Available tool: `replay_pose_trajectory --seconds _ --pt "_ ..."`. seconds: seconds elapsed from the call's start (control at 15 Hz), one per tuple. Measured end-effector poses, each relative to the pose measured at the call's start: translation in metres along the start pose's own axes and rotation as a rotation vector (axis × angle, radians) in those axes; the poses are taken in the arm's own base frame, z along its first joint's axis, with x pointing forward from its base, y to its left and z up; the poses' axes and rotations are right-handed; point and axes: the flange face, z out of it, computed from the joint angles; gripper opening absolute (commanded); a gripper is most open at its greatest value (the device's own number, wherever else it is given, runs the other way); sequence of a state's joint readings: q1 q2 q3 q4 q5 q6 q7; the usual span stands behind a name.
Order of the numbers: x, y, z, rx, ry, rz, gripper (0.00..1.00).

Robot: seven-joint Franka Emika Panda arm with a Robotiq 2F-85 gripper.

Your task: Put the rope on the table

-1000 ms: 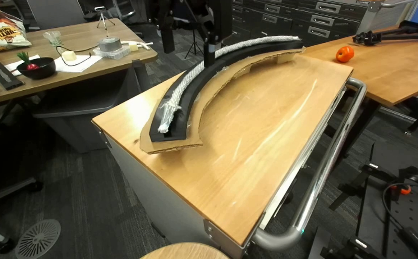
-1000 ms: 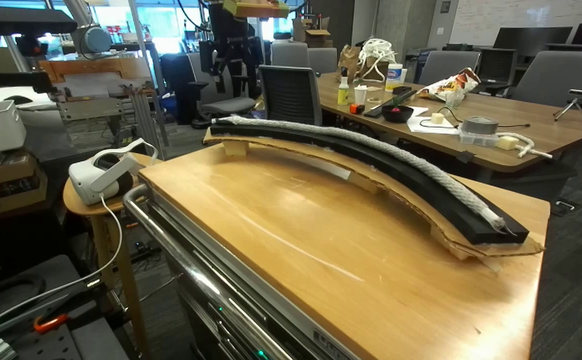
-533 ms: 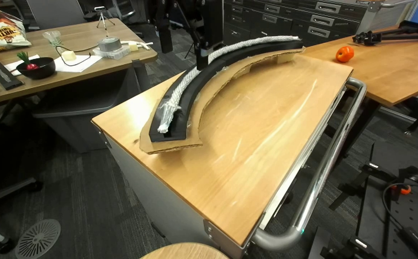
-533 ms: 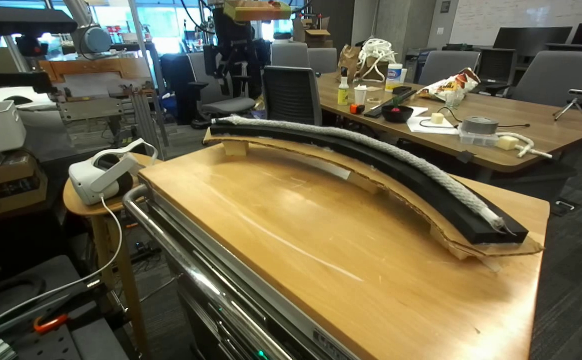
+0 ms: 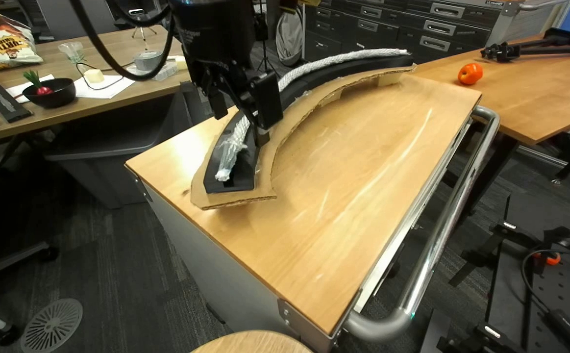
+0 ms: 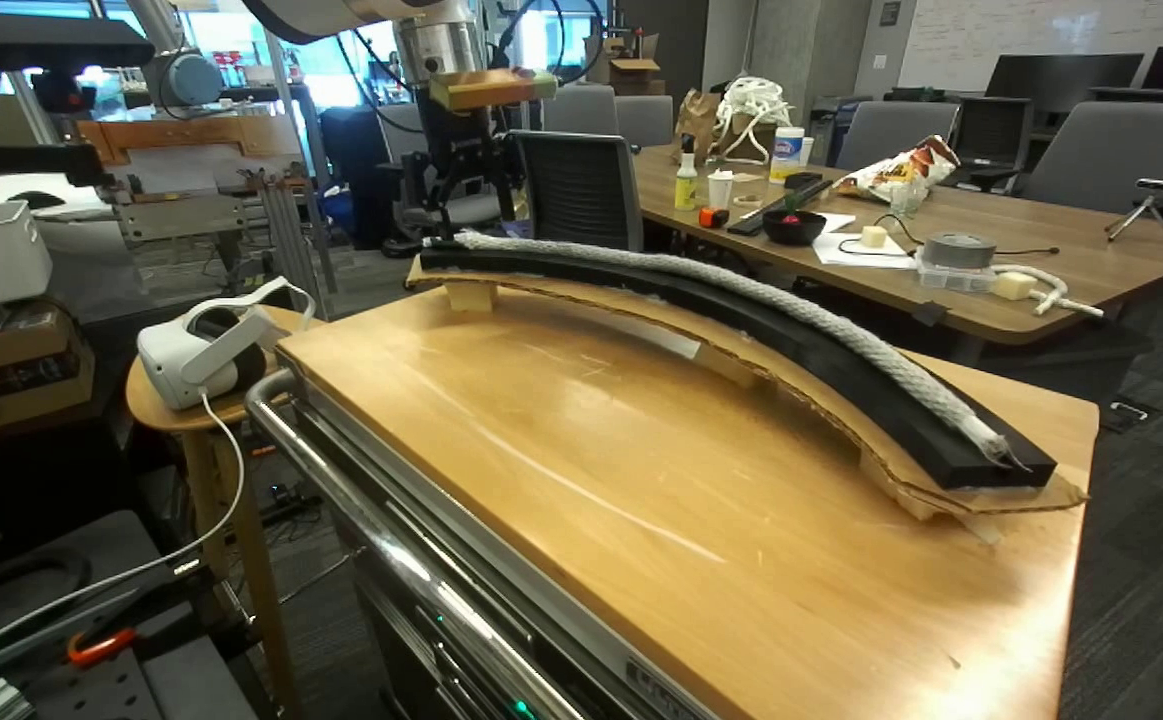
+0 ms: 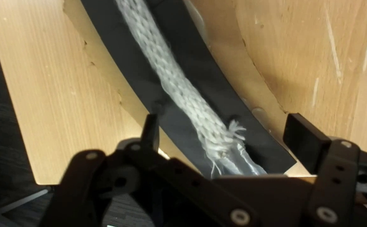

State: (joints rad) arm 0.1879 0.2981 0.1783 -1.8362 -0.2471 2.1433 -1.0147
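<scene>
End effector (image 7: 222, 124) stands spread wide over the rope (image 7: 174, 78), holding nothing. Advise squaring across its run, pinching firmly, then lifting clear of the black tray (image 7: 215, 91) toward the bench (image 5: 353, 171).

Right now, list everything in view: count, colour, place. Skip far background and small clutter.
table: 1, light-brown top, foreground
metal rail: 1, silver, along table edge
cardboard base: 1, brown, propped above table
curved tray: 1, black, on cardboard base
rope: 1, grey-white, along curved tray
second table: 1, orange-brown, near table
tomato-like item: 1, orange-red, on second table
stool: 1, light wood, beside table
headset: 1, white, on stool
desk: 1, brown, near table
chip bag: 1, white-yellow-brown, on desk
bowl: 1, black, on desk
rope bundle: 1, white, desk's far end
arm: 1, silver and black, top of both exterior views
jaws: 1 pair, black, open, rope between them in wrist view
</scene>
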Motion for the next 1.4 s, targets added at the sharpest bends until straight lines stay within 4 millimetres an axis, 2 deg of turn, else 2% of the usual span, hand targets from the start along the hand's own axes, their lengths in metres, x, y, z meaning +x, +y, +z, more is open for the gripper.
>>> replay_pose_trajectory --seconds 0.07,0.27,0.6,0.8,0.93,1.13,1.27,1.4 --pt "0.002 0.001 0.002 0.007 0.011 -0.033 0.7" --pt "0.001 0.008 0.002 0.022 0.06 -0.097 0.43" --pt "-0.005 0.018 0.004 0.042 0.125 -0.15 0.07" --pt "-0.005 0.022 0.012 0.073 0.151 -0.168 0.02" --pt "-0.007 0.025 0.013 0.091 0.168 -0.174 0.06" --pt "-0.011 0.027 0.013 0.111 0.184 -0.181 0.06" --pt "-0.012 0.026 0.01 0.115 0.183 -0.184 0.06" --pt "-0.014 0.022 -0.001 0.106 0.179 -0.158 0.06"
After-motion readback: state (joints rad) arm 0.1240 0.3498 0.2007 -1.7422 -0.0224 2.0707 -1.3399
